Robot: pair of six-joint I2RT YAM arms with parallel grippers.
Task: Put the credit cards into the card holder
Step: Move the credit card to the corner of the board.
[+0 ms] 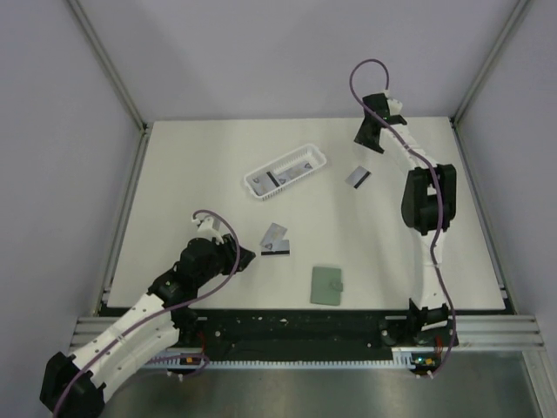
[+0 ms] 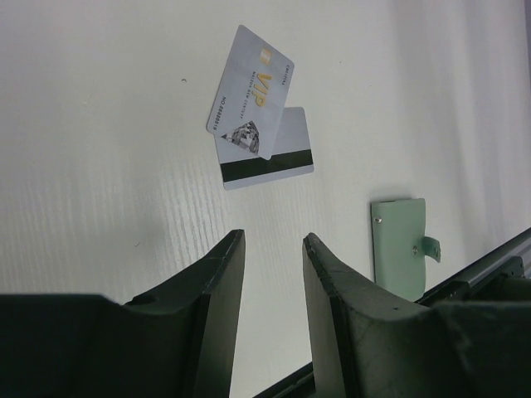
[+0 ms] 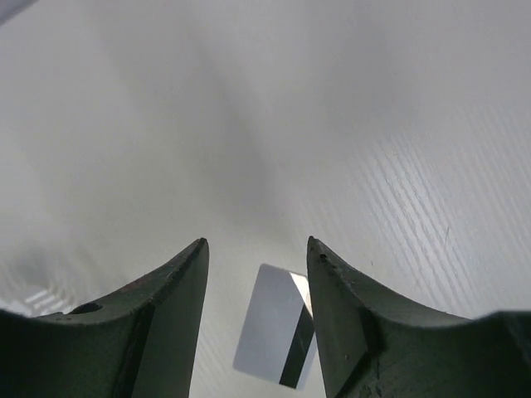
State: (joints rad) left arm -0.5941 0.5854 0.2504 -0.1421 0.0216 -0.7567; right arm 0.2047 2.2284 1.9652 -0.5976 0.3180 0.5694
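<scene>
Approach step; nothing gripped yet. Left jaws apart: two overlapped credit cards [image 2: 250,93] flat on tabletop [image 2: 99,166] ahead of the gap, card holder [image 2: 397,245] off right jaw, open or shut unclear. Right jaws apart over a striped card [image 3: 270,332], edge hidden behind one jaw. Next likely: descend, pinch a thin edge.

Two overlapping credit cards [image 1: 275,241] lie between the white basket [image 1: 256,190] and the green card holder [image 1: 327,286].
</scene>
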